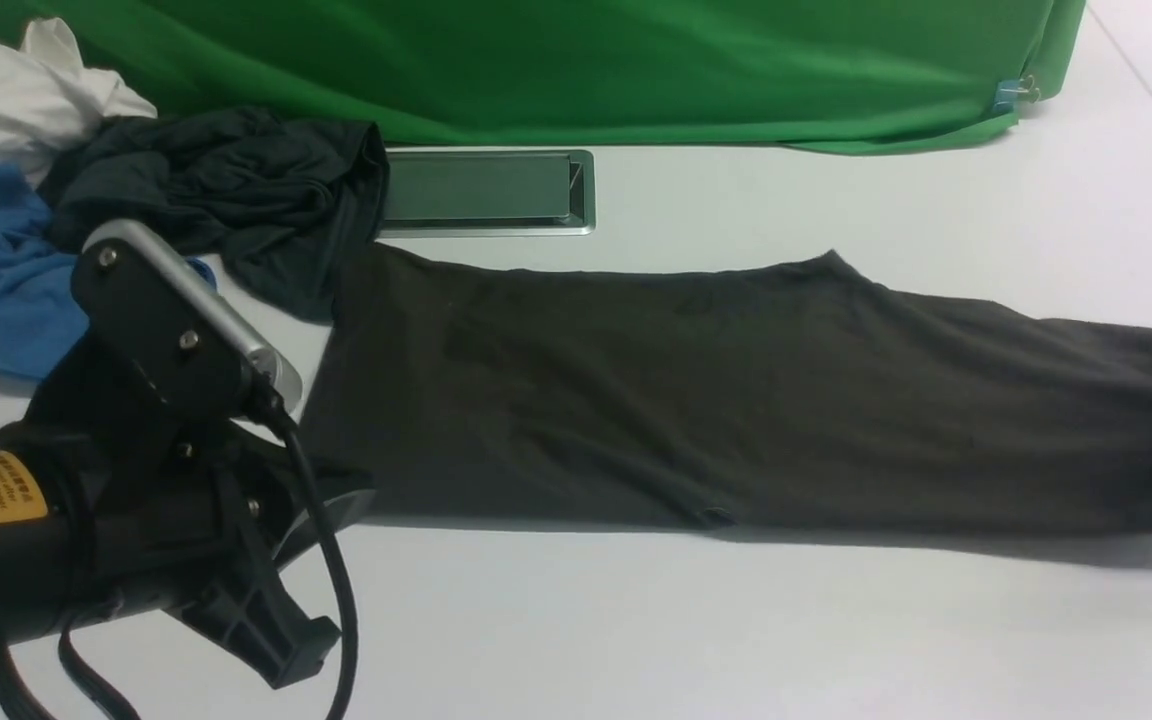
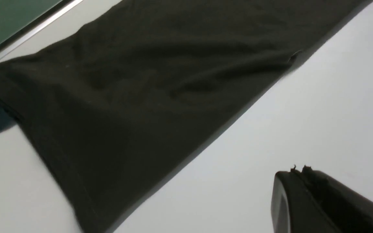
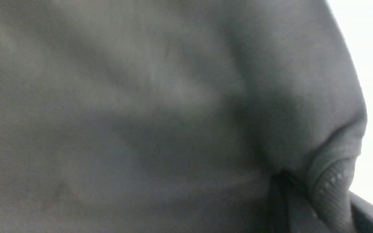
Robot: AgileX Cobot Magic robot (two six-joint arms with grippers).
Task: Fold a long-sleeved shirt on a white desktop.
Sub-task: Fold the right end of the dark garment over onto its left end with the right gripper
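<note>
Front view: we see long-sleeved shirt (image 1: 736,400) beside cable hatch (image 1: 486,190) on worktop (image 1: 686,630); left gripper (image 2: 298,174) together, right gripper's state untellable

Lab or studio, green cloth backdrop (image 1: 576,70), white desktop (image 1: 736,620), cable hatch (image 1: 486,190)

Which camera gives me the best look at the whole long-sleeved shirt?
The front view: the long-sleeved shirt lies there as a long band across the white desktop, its right end cut off. The left wrist view shows only one end and edge; the right wrist view shows only close-up bunched fabric.
</note>
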